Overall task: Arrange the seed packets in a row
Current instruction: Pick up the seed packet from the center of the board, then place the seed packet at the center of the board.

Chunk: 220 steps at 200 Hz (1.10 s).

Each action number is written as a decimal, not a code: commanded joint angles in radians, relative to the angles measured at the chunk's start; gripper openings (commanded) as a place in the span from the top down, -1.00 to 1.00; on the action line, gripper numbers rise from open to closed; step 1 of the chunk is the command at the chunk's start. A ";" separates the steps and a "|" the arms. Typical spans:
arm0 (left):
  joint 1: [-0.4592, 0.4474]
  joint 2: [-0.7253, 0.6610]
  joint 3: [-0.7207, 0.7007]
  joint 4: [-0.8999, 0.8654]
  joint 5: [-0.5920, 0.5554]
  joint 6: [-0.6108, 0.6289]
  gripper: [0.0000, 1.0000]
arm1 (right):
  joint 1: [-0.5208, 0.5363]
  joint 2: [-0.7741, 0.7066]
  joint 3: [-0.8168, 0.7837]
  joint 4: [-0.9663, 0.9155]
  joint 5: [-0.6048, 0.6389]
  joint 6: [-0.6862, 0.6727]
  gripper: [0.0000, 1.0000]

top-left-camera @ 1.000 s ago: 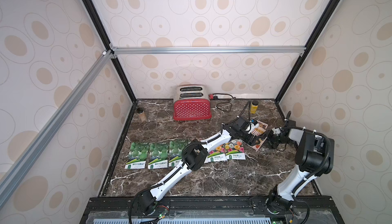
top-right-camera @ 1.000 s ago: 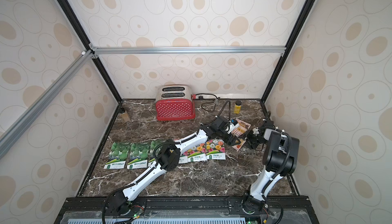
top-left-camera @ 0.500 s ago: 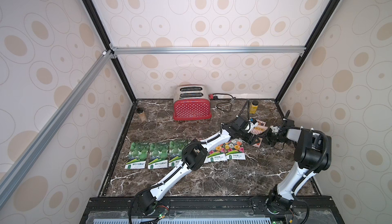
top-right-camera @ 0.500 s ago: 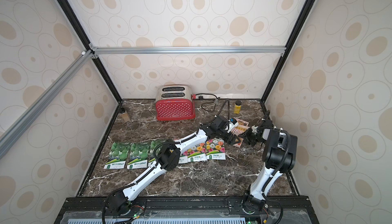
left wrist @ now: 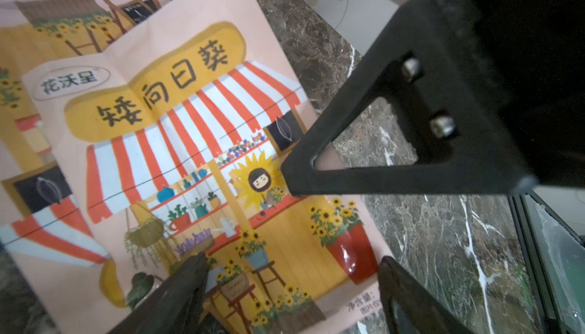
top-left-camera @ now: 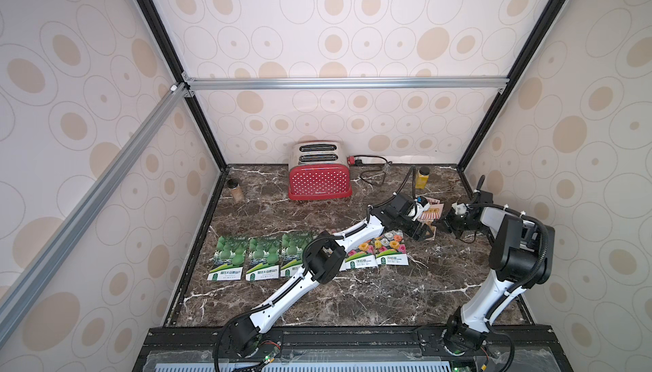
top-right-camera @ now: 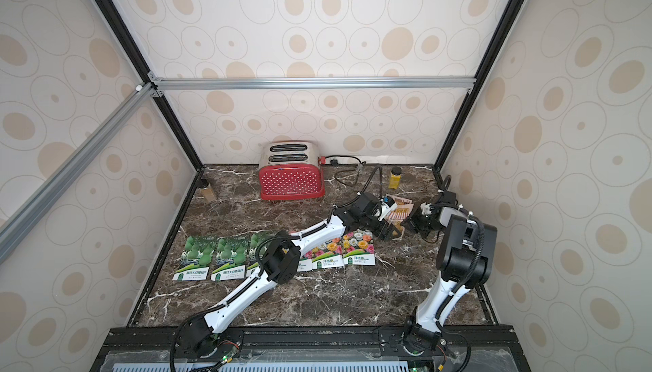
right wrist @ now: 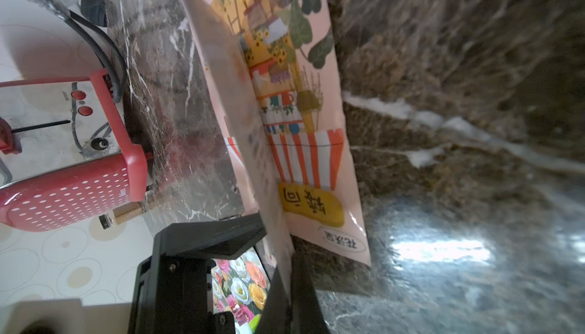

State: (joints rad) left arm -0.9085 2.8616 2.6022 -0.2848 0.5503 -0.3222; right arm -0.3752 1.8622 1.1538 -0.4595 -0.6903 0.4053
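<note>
— Where's the peach packet (left wrist: 190, 145)?
— Back right of the table (top-left-camera: 352, 299), past the row of green packets (top-left-camera: 261, 257) and flower packets (top-left-camera: 391, 250), lying on a second peach packet (left wrist: 41, 272). My right pincer (right wrist: 278, 243) is clamped on its edge; my left pincer (left wrist: 289, 262) hangs over it, jaws apart.

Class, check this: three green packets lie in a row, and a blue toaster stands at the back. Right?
No: the toaster is red, not blue, as both top views show. The three green packets do lie in a row.
</note>
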 commanded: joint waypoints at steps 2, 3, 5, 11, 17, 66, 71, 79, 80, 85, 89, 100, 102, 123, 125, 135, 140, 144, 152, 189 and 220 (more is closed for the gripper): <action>0.000 -0.025 -0.029 -0.064 -0.053 0.011 -0.78 | -0.019 -0.023 0.035 -0.003 -0.071 0.001 1.00; 0.001 -0.028 -0.030 -0.064 -0.054 0.011 -0.78 | -0.019 -0.023 0.036 0.000 -0.072 0.002 1.00; 0.002 -0.032 -0.030 -0.062 -0.055 0.013 -0.78 | -0.019 -0.023 0.039 0.002 -0.074 0.004 1.00; 0.005 -0.041 -0.033 -0.056 -0.058 0.015 -0.79 | -0.019 -0.023 0.045 0.010 -0.085 0.008 1.00; 0.006 -0.051 -0.037 -0.046 -0.064 0.015 -0.79 | -0.019 -0.021 0.055 0.013 -0.097 0.007 1.00; 0.025 -0.132 -0.073 0.007 -0.081 0.029 -0.86 | -0.028 -0.047 0.121 -0.007 -0.120 0.020 1.00; 0.026 -0.142 -0.078 0.010 -0.085 0.032 -0.86 | -0.028 -0.056 0.121 -0.013 -0.118 0.020 1.00; 0.029 -0.156 -0.084 0.011 -0.088 0.039 -0.86 | -0.029 -0.064 0.125 -0.036 -0.122 0.012 1.00; 0.029 -0.158 -0.085 0.011 -0.088 0.039 -0.86 | -0.030 -0.065 0.127 -0.042 -0.122 0.010 1.00; 0.032 -0.166 -0.091 0.012 -0.094 0.041 -0.86 | -0.030 -0.070 0.131 -0.067 -0.124 -0.002 1.00; 0.033 -0.174 -0.097 0.014 -0.101 0.041 -0.85 | -0.030 -0.075 0.131 -0.080 -0.124 -0.009 1.00; 0.039 -0.201 -0.128 0.029 -0.103 0.042 -0.83 | -0.030 -0.089 0.119 -0.115 -0.134 -0.027 1.00; 0.040 -0.207 -0.138 0.034 -0.101 0.042 -0.83 | -0.030 -0.091 0.118 -0.125 -0.137 -0.033 1.00; 0.052 -0.265 -0.228 0.076 -0.130 0.041 -0.83 | -0.031 -0.119 0.085 -0.196 -0.142 -0.083 1.00; 0.053 -0.269 -0.235 0.079 -0.131 0.042 -0.83 | -0.031 -0.122 0.081 -0.206 -0.141 -0.089 1.00; 0.061 -0.293 -0.265 0.086 -0.139 0.041 -0.82 | -0.033 -0.135 0.065 -0.249 -0.135 -0.119 1.00; 0.067 -0.303 -0.277 0.089 -0.142 0.040 -0.81 | -0.033 -0.140 0.058 -0.271 -0.134 -0.134 1.00; 0.072 -0.313 -0.288 0.090 -0.142 0.041 -0.80 | -0.033 -0.144 0.055 -0.295 -0.130 -0.152 1.00; 0.082 -0.332 -0.310 0.091 -0.145 0.041 -0.78 | -0.033 -0.150 0.053 -0.331 -0.121 -0.174 1.00; 0.151 -0.496 -0.495 0.099 -0.173 0.077 -0.72 | -0.020 -0.171 0.017 -0.365 -0.134 -0.231 1.00; 0.199 -0.642 -0.650 0.122 -0.194 0.114 -0.72 | -0.017 -0.229 -0.060 -0.340 -0.115 -0.222 1.00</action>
State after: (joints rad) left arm -0.7479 2.3451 2.0113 -0.2138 0.3920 -0.2630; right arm -0.4000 1.6958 1.1461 -0.7559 -0.8093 0.2241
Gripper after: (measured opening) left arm 0.860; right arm 0.041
